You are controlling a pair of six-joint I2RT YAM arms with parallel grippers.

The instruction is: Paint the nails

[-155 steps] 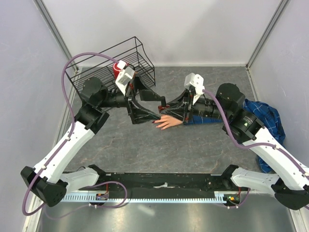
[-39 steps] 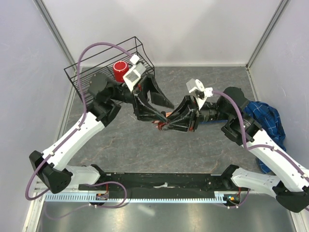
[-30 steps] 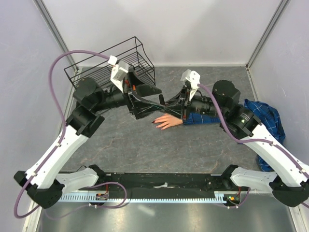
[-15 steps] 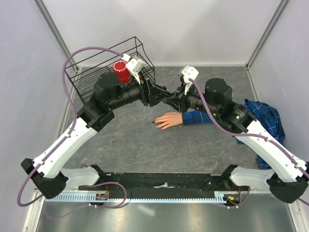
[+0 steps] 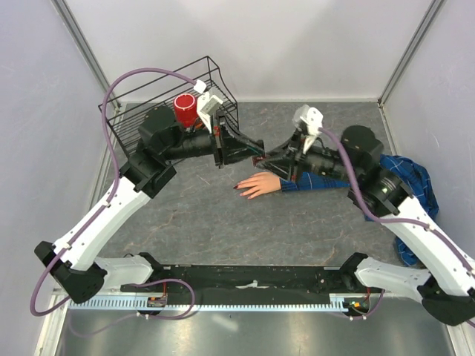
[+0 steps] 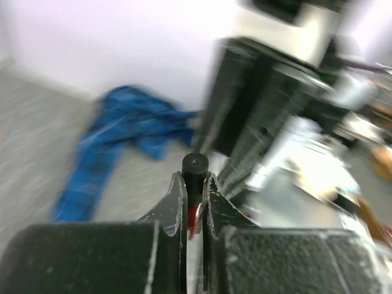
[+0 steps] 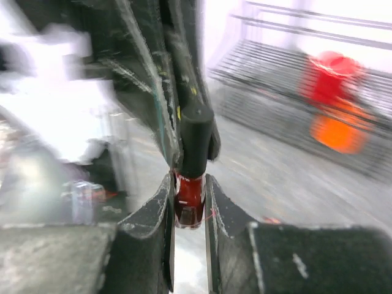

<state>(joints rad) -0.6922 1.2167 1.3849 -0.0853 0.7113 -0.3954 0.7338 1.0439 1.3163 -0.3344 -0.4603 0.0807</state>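
Note:
The peach fake hand [image 5: 261,184] lies palm down on the grey table, its blue plaid cuff [image 5: 306,184] to the right. The nails [image 5: 238,186] show as tiny dark tips at its left end. Above the hand the two grippers meet. My right gripper [image 7: 188,184] is shut on the red glass body of a small polish bottle [image 7: 188,205]. My left gripper [image 6: 193,180] is shut on the bottle's black cap [image 6: 196,165]. In the top view the left gripper [image 5: 254,153] and right gripper [image 5: 270,159] stand tip to tip, partly hiding the bottle.
A black wire basket [image 5: 133,119] holding a red cup [image 5: 185,110] stands at the back left. A crumpled blue plaid cloth [image 5: 410,178] lies at the right wall. White walls close in the table on three sides.
The left jaws have gone from open to shut on the bottle's cap. The right arm has swung slightly right, still holding the bottle. The hand has not moved.

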